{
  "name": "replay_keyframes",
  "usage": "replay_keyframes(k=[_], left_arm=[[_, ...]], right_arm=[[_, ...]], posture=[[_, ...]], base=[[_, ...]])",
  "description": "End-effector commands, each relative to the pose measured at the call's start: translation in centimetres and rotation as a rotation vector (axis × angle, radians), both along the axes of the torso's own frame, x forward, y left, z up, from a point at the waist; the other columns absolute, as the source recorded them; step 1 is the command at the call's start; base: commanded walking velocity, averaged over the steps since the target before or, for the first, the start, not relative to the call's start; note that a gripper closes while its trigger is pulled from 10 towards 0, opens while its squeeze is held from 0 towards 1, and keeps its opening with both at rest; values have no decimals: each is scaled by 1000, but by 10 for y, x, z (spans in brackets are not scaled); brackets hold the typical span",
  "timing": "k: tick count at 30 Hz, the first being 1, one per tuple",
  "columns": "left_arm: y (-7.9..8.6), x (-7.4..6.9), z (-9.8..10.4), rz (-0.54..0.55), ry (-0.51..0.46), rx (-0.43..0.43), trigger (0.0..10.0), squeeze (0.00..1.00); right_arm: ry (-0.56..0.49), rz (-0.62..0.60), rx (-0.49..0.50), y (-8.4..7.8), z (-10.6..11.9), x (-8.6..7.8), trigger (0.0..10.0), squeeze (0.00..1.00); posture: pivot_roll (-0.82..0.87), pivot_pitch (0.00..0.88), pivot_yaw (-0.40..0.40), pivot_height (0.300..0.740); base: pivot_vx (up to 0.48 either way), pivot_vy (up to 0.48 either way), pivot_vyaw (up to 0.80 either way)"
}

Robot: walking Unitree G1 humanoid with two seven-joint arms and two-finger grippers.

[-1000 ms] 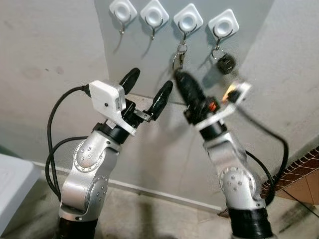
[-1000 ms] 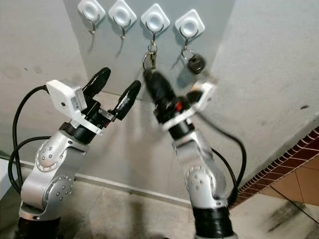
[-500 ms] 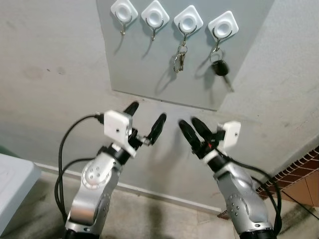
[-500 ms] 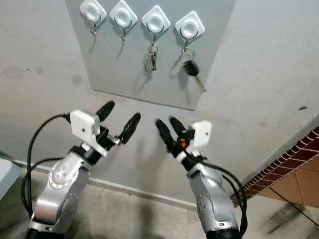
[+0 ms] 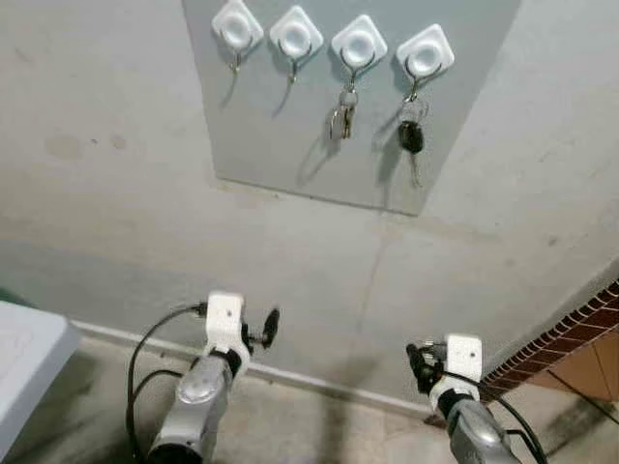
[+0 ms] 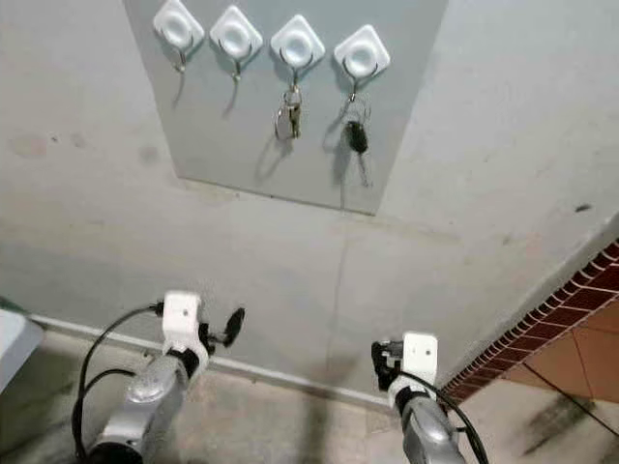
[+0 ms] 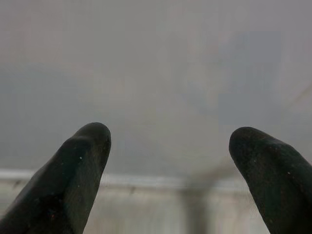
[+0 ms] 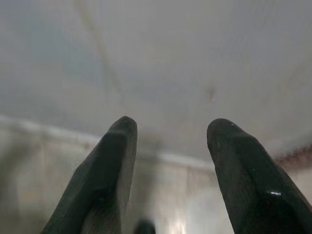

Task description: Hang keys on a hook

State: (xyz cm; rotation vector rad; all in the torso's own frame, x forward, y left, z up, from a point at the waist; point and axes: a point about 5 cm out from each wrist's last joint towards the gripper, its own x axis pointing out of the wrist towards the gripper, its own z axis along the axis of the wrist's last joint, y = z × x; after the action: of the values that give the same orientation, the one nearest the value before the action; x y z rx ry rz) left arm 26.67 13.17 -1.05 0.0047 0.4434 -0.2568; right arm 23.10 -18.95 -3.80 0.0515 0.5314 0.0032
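Near me, both my arms have dropped low, down toward the floor's edge, well away from the wall they were reaching up to a moment ago. My left gripper hangs with its fingers spread wide and nothing between them, facing bare wall and the pale skirting strip. My right gripper is likewise open and empty; a second ago it was up beside the hooks, and it has since come down to the right, near the brick-red tiles.

Farther off, high on the wall, the grey panel carries four white hooks. The two on the left are bare. The third hook holds a small ring of keys. On the rightmost hook hangs the black-headed key, which was swinging askew just before and now hangs straight down.

I judge the hanging done: the key sits on its hook, and I have let go and pulled back.
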Motion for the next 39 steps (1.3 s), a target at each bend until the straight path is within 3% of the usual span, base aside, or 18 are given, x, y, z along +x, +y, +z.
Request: replay_keyframes(k=[1,2,4,6,12,16,27,39], left_arm=[[-2,-7,-10,-48,43,37,10000,0],[-2,-16,-23,-75,111,68,10000,0],[-3,-25,-31,-115,155,113,10000,0],[0,-33,-39,-115,197,108,10000,0],[15,-49,-53,35,323,8,10000,0],[24,-59,-60,80,372,22,10000,0],[32,-69,-65,122,408,20,10000,0],[30,-77,-70,102,437,42,10000,0]], right_arm=[[65,1,-36,-4,-12,-14,10000,0],[134,4,-67,-6,-23,-27,10000,0],[189,-2,-73,-8,-31,-39,10000,0],[250,-19,-59,-9,-38,-51,10000,0],[399,-43,-29,-10,-57,-87,10000,0],[449,-83,-10,-10,-62,-102,10000,0],[488,-81,-2,-7,-66,-110,10000,0],[479,-15,-13,0,-66,-106,10000,0]], posture=[[143,68,-16,740],[138,65,-13,740],[134,61,-6,740],[133,59,-4,740],[130,45,12,740],[124,37,22,740],[106,20,27,740],[107,2,18,740]], base=[[0,0,0],[0,0,0],[0,0,0],[0,0,0],[0,0,0],[0,0,0],[0,0,168],[0,0,781]])
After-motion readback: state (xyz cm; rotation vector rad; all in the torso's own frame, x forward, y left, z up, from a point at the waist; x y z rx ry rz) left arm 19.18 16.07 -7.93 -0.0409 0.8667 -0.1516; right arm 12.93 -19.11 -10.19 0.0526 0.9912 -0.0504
